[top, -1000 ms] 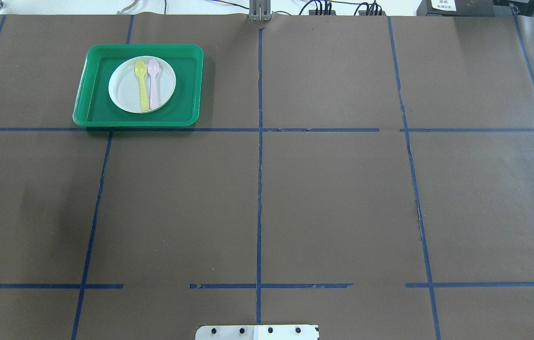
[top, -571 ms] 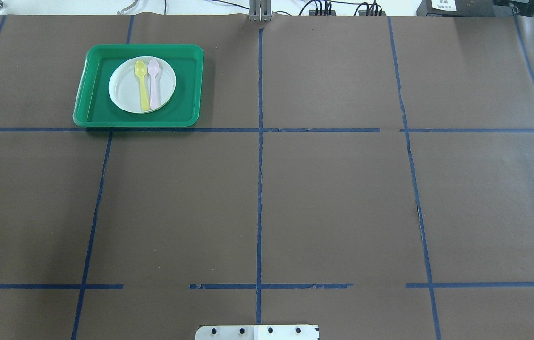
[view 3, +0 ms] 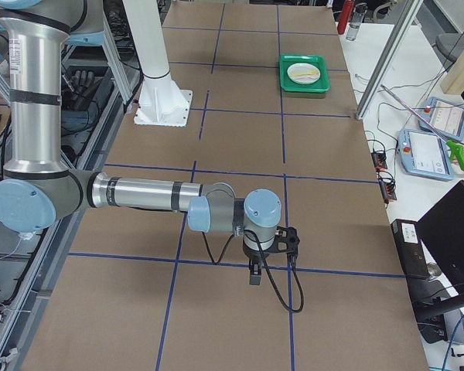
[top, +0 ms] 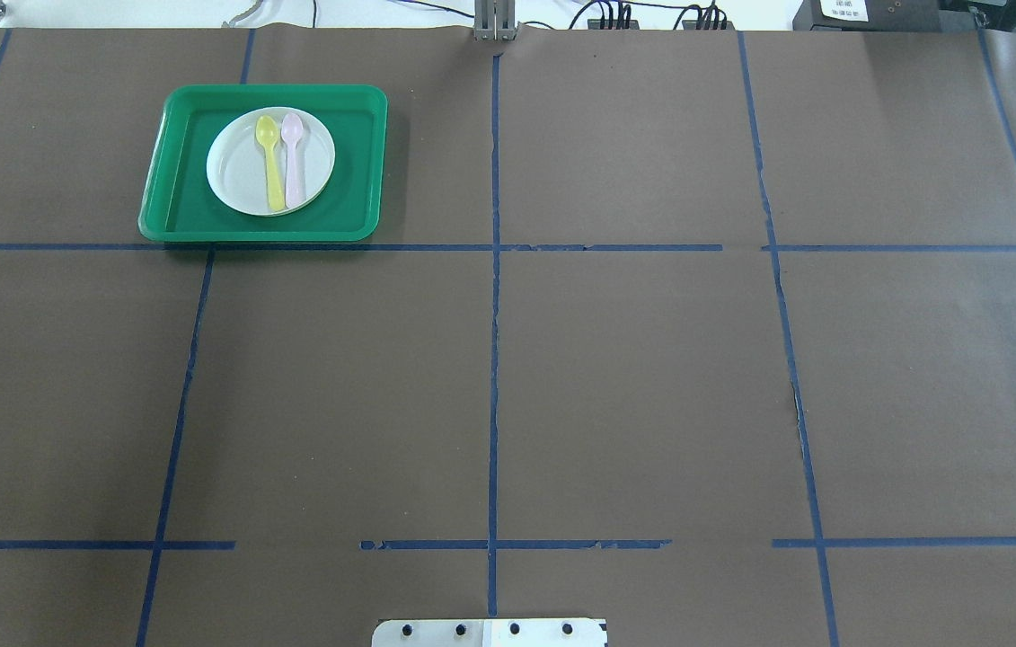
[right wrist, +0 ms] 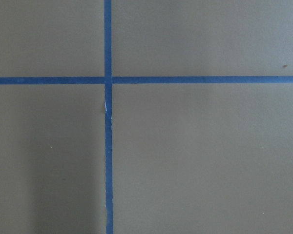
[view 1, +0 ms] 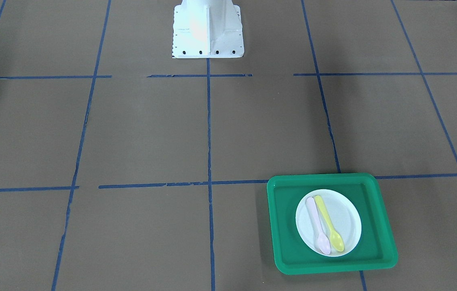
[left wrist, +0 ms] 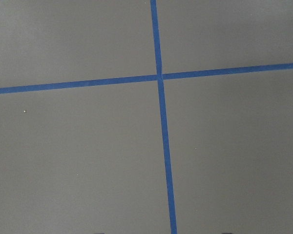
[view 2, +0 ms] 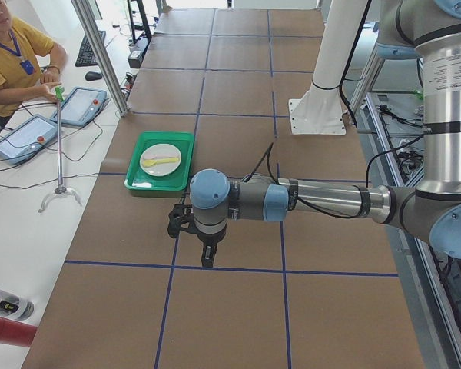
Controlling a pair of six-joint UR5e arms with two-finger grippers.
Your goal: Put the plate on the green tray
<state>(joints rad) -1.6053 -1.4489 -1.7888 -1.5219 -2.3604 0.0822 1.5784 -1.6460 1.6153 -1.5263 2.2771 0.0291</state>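
Observation:
The green tray (top: pixel 355 162) lies at the far left of the table. A white round plate (top: pixel 238 175) sits inside it, and a yellow spoon (top: pixel 272 171) and a pink spoon (top: pixel 293 166) lie side by side on the plate. The front-facing view shows the tray (view 1: pixel 285 226) and plate (view 1: pixel 347 218) too. My left gripper (view 2: pixel 207 258) shows only in the exterior left view, high over bare table well short of the tray (view 2: pixel 134 181). My right gripper (view 3: pixel 254 276) shows only in the exterior right view, far from the tray (view 3: pixel 305 87). The left one is open; I cannot tell whether the right one is open or shut.
Brown paper with blue tape lines covers the table. A white post's base (view 1: pixel 208 40) stands at the near middle edge. An operator (view 2: pixel 11 58) sits with teach pendants (view 2: pixel 81 104) beyond the table's far side. Both wrist views show only paper and tape.
A bit of my left gripper showed at the overhead view's left edge one second ago; it has since moved out of that view. Tray, plate and spoons have not moved.

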